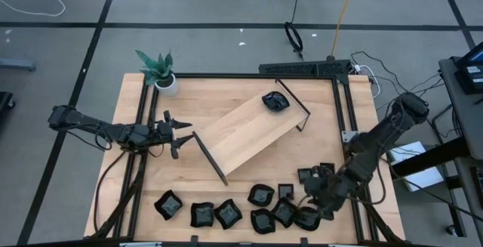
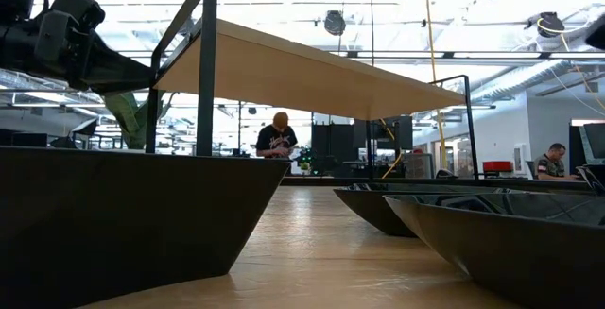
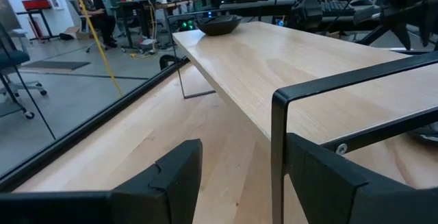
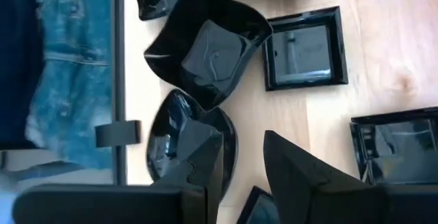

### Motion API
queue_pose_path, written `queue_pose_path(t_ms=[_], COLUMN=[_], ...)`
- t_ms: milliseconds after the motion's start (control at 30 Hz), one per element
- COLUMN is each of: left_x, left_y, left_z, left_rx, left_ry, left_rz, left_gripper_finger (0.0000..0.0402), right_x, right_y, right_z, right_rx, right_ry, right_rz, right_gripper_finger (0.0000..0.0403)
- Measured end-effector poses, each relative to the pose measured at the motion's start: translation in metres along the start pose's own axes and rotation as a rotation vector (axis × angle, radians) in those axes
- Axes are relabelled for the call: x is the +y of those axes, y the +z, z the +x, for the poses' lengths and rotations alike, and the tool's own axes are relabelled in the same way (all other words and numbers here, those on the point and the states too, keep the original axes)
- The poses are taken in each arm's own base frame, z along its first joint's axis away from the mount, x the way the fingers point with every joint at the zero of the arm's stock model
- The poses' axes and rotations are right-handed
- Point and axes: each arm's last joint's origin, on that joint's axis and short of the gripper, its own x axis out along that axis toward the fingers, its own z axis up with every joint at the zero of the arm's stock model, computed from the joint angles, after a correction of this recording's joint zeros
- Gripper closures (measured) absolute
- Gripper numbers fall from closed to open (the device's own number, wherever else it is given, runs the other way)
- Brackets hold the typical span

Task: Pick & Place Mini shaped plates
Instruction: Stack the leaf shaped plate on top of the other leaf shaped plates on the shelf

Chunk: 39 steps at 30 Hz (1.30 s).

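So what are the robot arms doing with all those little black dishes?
They are moving mini plates onto the wooden tray. One plate already sits at the tray's far end. The right gripper hovers over the black plates along the table's near edge, jaws partly apart, holding nothing. The left gripper waits open by the tray's near rail.

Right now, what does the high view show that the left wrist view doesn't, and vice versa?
High view only: the potted plant, the black plates along the near edge, and the right pincer over them. Left wrist only: people at desks in the room beyond. Both: the open left pincer at the wooden tray's end rail, one plate on the tray's far end.
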Motion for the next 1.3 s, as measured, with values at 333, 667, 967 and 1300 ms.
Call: queue_pose_path(t_ms=[333, 667, 967, 1300], left_x=[0.0, 0.0, 0.0, 0.0], left_y=[0.001, 0.001, 0.001, 0.001], left_z=[0.0, 0.0, 0.0, 0.0], left_rx=[-0.009, -0.011, -0.012, -0.012], left_ry=[-0.002, -0.003, -0.003, -0.004], left_rz=[-0.004, -0.007, -0.007, -0.008], left_gripper_finger=[0.0192, 0.0192, 0.0192, 0.0192], right_x=[0.004, 0.024, 0.058, 0.055], right_y=[-0.018, -0.018, -0.003, -0.008], right_z=[0.024, 0.041, 0.042, 0.054], right_rx=[-0.034, 0.127, 0.222, 0.229], right_ry=[-0.006, -0.127, -0.278, -0.284], right_rz=[-0.067, -0.249, -0.306, -0.305], right_gripper_finger=[0.031, 0.031, 0.031, 0.031])
